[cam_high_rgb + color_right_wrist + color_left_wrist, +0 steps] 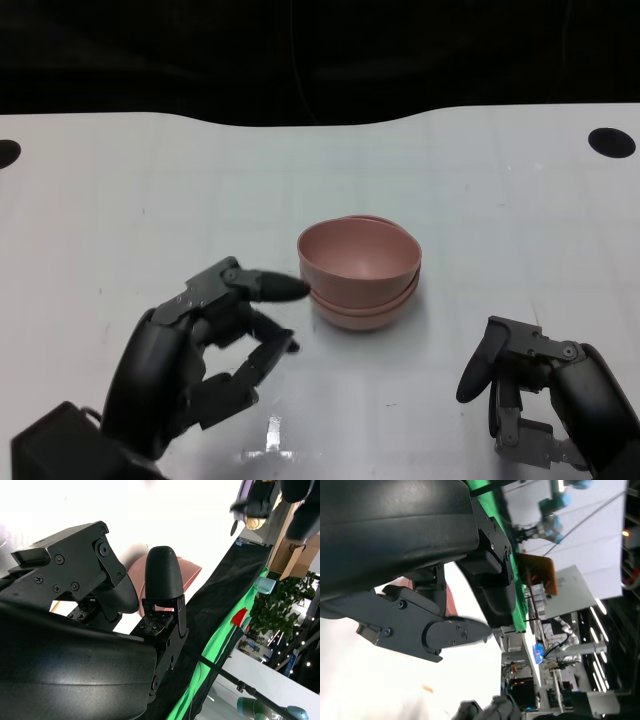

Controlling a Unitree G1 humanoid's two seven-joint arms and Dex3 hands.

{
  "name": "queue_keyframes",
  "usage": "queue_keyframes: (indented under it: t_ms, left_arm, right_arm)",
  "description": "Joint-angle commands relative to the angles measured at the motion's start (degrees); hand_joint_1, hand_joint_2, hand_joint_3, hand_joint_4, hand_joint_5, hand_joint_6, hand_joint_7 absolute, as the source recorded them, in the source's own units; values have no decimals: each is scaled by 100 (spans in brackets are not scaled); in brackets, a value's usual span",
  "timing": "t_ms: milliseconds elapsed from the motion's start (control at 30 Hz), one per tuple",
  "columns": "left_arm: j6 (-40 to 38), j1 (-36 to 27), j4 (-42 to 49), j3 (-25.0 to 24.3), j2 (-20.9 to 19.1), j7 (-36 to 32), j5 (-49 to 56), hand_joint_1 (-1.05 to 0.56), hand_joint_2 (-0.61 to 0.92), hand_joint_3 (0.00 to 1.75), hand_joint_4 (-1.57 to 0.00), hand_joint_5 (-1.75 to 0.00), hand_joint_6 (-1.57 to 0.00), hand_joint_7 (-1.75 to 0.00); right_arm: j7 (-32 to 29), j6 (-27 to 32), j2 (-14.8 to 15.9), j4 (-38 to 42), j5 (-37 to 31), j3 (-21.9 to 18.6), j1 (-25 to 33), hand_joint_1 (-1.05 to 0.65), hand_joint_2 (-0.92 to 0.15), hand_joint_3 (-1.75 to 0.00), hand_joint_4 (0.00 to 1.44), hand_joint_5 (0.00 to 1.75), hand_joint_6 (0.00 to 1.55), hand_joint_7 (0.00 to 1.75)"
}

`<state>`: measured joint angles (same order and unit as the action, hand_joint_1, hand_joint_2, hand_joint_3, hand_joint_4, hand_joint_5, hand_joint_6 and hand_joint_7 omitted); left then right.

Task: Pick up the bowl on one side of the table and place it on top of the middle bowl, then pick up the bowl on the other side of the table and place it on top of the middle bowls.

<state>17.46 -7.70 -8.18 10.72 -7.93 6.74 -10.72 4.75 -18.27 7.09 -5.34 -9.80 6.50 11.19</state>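
Pink bowls sit nested in a stack at the middle of my white desk in the head view, the top one tilted a little toward my right side. I can make out two rims beneath it, so I judge all three are already piled and no bowl is left on either side. My left hand hangs just beside the stack, one fingertip reaching close to the top bowl's wall; I cannot tell whether it touches. Its fingers are spread and hold nothing. My right hand rests low and well apart from the stack, fingers loosely apart, also empty.

From my left wrist, the black shell and fingers fill most of the picture, with only a sliver of pink showing behind them. Nothing lies between the fingers.

From my right wrist, the fingers stand apart with a pink bowl edge beyond them, clear of any contact.

My reading is that the stacking is at its end: the second side bowl seems placed. What remains, I think, is to draw my left hand away without nudging the tilted top bowl, since a brush could tip or slide it off the stack.
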Motion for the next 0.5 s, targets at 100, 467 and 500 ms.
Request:
queue_keyframes:
  t_ms: [100, 467, 500]
  left_arm:
    - [-659, -302, -493, -221, 31, 111, -226, -14, 51, 117, -78, -156, -73, -122]
    - [-884, -208, 157, -488, 185, 777, -522, -18, 50, 117, -79, -172, -77, -138]
    - [-837, -183, 225, -519, 199, 857, -536, -18, 50, 116, -79, -172, -77, -138]
  right_arm:
    - [13, 14, 53, 9, 98, -88, 3, -5, -29, -155, 89, 175, 79, 150]
    - [196, -32, 159, 110, 255, -157, 22, -2, -28, -154, 88, 175, 80, 145]
    - [211, -41, 162, 118, 264, -161, 25, -2, -27, -154, 87, 175, 80, 144]
